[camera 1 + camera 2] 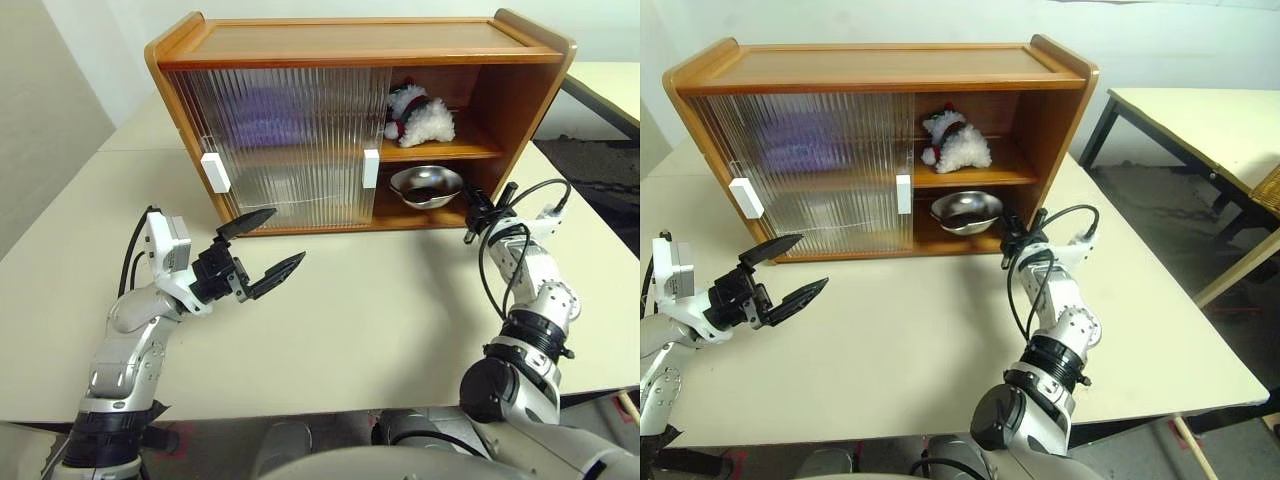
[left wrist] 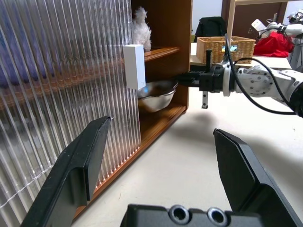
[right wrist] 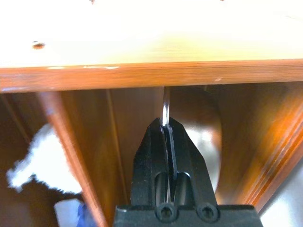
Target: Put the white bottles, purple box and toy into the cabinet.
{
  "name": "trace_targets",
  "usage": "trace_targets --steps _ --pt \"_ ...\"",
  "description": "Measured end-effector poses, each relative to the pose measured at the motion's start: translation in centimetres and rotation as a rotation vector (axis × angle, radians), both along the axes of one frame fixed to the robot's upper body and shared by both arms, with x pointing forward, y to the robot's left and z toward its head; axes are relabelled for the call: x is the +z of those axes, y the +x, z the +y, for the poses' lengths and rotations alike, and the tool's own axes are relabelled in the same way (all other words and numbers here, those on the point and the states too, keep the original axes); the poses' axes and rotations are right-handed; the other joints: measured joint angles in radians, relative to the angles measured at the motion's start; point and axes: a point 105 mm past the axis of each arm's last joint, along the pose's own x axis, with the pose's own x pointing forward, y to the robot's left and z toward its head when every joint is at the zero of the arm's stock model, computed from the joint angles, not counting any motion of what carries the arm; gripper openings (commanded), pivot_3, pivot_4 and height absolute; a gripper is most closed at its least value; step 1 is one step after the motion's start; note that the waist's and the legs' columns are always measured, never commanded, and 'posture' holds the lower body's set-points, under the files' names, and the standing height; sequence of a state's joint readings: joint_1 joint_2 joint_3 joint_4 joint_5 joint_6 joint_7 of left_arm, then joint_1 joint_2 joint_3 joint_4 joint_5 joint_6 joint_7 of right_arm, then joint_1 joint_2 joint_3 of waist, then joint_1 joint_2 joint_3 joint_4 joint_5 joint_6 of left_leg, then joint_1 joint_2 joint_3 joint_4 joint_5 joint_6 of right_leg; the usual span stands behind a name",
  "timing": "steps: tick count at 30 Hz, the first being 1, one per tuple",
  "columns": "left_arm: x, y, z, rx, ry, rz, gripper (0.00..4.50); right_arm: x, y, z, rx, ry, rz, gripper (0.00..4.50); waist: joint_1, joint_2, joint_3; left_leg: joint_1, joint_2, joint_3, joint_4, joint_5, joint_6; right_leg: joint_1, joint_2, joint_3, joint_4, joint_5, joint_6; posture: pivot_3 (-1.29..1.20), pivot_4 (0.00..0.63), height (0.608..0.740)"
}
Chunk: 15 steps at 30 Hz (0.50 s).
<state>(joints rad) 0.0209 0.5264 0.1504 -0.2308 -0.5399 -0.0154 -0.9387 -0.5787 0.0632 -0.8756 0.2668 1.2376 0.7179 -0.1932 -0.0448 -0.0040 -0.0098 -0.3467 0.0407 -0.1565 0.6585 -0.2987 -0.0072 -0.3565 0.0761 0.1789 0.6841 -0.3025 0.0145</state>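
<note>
Head views: the toy lies on the cabinet shelf, upper centre of frame; a purple blur shows behind the doors. The left gripper waits open over the worktop.

Right wrist view: the right gripper, fingers closed on the bowl's rim, faces the bowl, probably withdrawing.

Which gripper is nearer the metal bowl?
Right. The right gripper, shut, sits at the rim of the metal bowl on the lower shelf; the left gripper, open, hovers before the sliding doors.
</note>
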Motion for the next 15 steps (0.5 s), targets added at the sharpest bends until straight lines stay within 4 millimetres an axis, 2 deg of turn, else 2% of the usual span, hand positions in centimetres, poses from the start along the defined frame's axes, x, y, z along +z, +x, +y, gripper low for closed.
trace_targets --steps 6,15 --pt "0.0 0.0 -0.1 -0.001 -0.001 0.001 4.50 -1.5 0.8 1.2 -0.005 -0.024 0.052 0.03 0.000 0.000 0.000 0.000 0.000 0.000 0.000 0.000 0.000 0.000 0.000 0.000 0.000 0.000 0.000 -0.03 0.000 0.740" --pt "-0.1 0.1 -0.2 -0.001 -0.002 0.010 4.50 -1.5 2.3 2.7 -0.007 -0.076 0.065 0.03 -0.001 0.000 0.000 0.000 0.001 -0.001 0.000 0.000 0.000 0.000 0.000 -0.001 0.000 0.001 -0.001 -0.03 0.000 0.740"
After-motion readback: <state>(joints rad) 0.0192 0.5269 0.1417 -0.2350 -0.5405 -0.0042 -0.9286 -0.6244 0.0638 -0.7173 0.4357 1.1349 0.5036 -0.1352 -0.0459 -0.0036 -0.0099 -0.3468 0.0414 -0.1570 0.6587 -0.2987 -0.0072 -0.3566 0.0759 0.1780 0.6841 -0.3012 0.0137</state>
